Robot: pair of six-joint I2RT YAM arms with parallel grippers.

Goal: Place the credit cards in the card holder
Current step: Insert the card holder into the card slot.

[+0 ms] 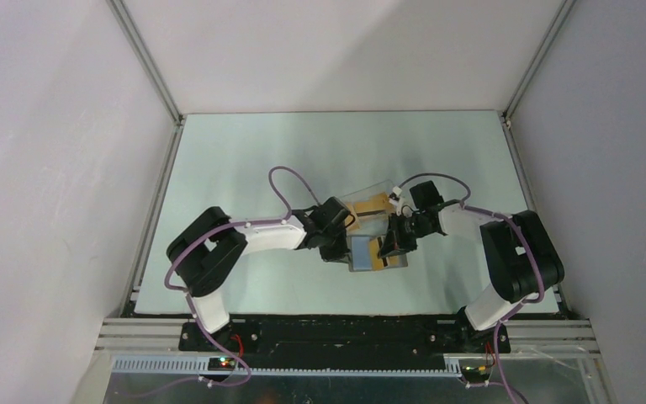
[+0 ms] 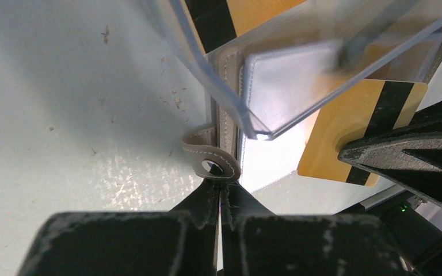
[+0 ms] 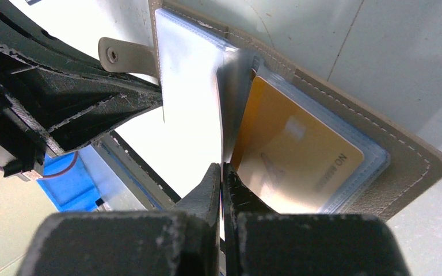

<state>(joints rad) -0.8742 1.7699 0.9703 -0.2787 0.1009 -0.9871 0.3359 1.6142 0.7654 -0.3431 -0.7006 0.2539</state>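
Observation:
The grey-taupe card holder (image 1: 360, 252) lies open mid-table, its snap strap (image 2: 210, 158) pointing towards my left gripper (image 2: 220, 187). That gripper is shut, its tips pinched on the holder's left edge just below the strap. My right gripper (image 3: 223, 172) is shut on an orange card with a dark stripe, held at the holder. An orange-gold credit card (image 3: 293, 149) sits in a pocket on the right face. In the left wrist view the orange card with a dark stripe (image 2: 351, 135) shows beside the right gripper's fingers (image 2: 414, 155).
A clear plastic box (image 1: 370, 202) holding more orange cards (image 2: 253, 11) sits tilted just behind the holder, its corner (image 2: 253, 123) hanging over the holder. Both arms (image 1: 261, 236) (image 1: 505, 244) meet at the middle. Metal rails (image 1: 156, 194) edge the table.

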